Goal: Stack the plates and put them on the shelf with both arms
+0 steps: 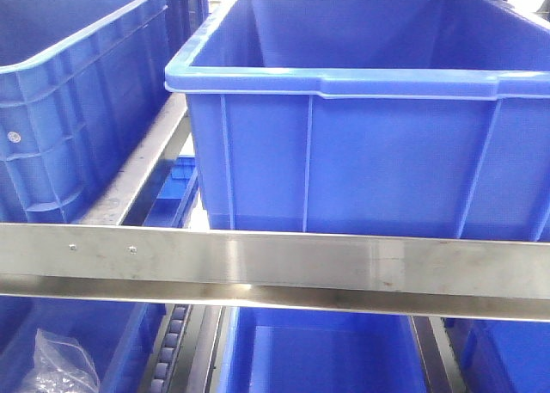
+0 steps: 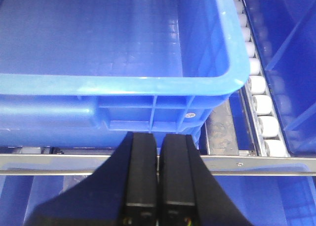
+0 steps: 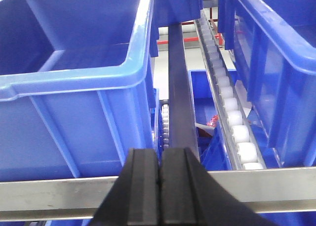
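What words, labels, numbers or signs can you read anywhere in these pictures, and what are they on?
None: no readable text, number, brand or sign shows in any view.
The large blue plastic crates have plain moulded walls with no label.
The brushed steel shelf rail carries only small screws.
The crumpled clear plastic bag in the lower crate shows no print.
The small red item under the white roller track is too small to read.
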Controlling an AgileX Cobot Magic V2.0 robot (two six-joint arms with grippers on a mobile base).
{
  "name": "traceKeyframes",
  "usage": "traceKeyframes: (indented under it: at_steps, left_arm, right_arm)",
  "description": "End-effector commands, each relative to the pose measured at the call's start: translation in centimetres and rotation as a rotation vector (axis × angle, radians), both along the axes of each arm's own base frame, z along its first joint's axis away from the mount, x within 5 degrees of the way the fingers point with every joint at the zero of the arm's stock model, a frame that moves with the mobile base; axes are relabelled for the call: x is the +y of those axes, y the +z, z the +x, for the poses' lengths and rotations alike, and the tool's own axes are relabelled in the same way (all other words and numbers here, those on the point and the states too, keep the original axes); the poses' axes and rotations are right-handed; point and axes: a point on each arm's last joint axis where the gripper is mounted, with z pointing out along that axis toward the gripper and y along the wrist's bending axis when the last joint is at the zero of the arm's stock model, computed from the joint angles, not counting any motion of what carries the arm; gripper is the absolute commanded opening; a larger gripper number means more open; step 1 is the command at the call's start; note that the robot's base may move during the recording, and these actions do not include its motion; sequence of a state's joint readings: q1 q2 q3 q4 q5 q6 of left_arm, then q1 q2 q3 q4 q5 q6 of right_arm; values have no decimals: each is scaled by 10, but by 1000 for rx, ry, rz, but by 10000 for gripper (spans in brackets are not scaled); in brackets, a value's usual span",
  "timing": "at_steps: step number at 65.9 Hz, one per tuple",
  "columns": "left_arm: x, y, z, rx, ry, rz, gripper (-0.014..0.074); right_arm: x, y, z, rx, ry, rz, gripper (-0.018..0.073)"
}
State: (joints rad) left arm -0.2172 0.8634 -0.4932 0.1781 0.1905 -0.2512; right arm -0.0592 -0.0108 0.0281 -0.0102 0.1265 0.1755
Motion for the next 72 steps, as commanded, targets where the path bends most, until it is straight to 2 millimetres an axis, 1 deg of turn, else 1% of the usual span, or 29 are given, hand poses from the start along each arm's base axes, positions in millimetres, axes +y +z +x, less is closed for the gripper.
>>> traceKeyframes:
  at_steps: [1, 72]
  left_arm:
    - [-2, 17, 3, -110, -12, -34, 90]
    - [-3, 19, 2, -123, -22, -20, 89]
  right_arm:
    - [0, 10, -1, -115, -6, -26, 55]
    - [0, 9, -1, -104, -4, -26, 55]
